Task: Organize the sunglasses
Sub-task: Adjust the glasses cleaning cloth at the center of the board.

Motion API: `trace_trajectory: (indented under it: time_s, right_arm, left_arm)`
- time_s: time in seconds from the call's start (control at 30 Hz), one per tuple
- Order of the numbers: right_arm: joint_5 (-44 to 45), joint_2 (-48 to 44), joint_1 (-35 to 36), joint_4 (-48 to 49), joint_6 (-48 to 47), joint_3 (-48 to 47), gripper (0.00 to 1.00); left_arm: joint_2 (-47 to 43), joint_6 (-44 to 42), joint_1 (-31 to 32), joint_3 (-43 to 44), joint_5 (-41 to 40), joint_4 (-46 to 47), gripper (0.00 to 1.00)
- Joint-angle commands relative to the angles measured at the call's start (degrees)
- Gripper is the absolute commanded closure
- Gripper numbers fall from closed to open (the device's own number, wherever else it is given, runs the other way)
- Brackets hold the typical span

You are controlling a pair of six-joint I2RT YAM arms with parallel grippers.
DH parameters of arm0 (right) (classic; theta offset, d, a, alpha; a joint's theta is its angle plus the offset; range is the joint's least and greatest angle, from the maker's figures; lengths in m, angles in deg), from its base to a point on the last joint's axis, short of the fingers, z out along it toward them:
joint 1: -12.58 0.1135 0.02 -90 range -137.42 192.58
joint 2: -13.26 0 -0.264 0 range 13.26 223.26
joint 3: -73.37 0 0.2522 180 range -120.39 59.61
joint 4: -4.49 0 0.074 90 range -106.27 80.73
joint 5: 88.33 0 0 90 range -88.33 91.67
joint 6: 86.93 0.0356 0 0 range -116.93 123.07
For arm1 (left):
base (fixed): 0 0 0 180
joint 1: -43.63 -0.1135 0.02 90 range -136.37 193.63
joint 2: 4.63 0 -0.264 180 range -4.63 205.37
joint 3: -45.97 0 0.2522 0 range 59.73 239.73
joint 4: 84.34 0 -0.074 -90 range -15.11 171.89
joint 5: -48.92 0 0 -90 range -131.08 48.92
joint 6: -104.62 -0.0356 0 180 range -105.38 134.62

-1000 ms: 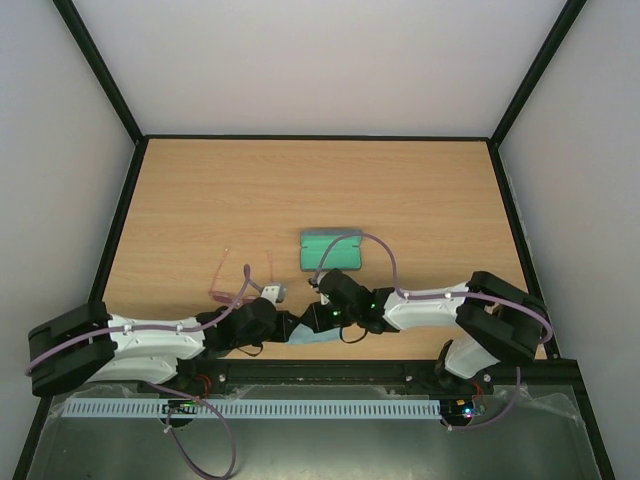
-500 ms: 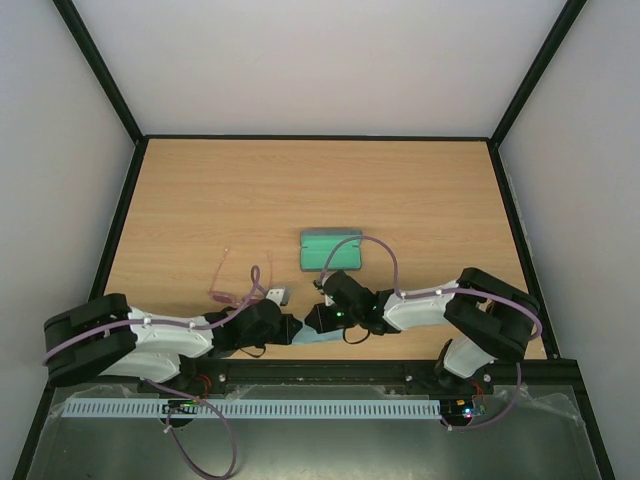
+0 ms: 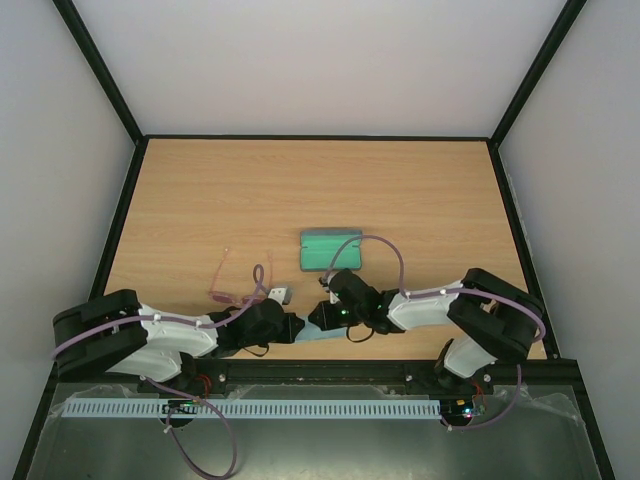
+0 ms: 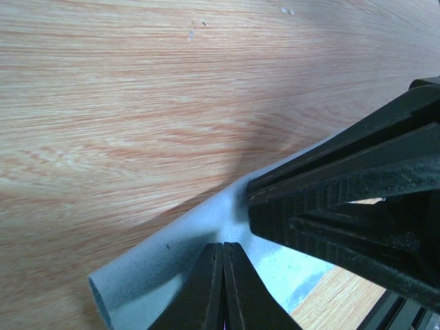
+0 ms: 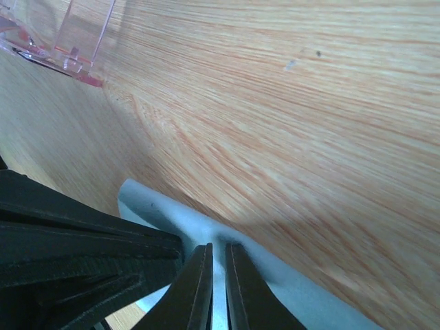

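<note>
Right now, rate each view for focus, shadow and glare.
Top external: evenly lit, sharp, no glare on the wooden table. Left wrist: a dark shadow falls on the wood beside the light blue cloth. Right wrist: the translucent pink sunglasses are blurred and cropped at the top left corner.

Left gripper (image 4: 223,249) clamped, right gripper (image 5: 218,249) slightly open, facing.

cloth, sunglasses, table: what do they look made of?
Cloth: soft matte fabric, perhaps microfibre. It bends into a rounded fold and shows a fine nap.
Sunglasses: glossy translucent pink plastic by the look. The wood grain shows through it.
Table: light wood grain, smooth with low sheen. Likely laminate rather than solid wood, but the pictures cannot settle that.
</note>
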Motion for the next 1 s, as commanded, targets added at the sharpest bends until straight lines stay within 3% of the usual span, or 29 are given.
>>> trace_trajectory:
  time_s: [0.0,0.8,0.97]
  right_arm:
    - [1.6,-2.1,-1.0,-2.7,-0.3,2.4,0.91]
    - [4.2,-14.5,-8.8,-12.0,-4.3,7.6,0.87]
    - [4.9,-18.6,-9.9,-15.3,-4.9,8.3,0.87]
  left_arm:
    - [-0.4,0.3,0.0,-0.6,-1.4,-2.0,0.98]
    - [-1.7,0.0,0.1,-1.2,-2.2,-3.8,0.98]
    - [-3.1,-0.3,0.0,-0.2,-2.0,-5.1,0.90]
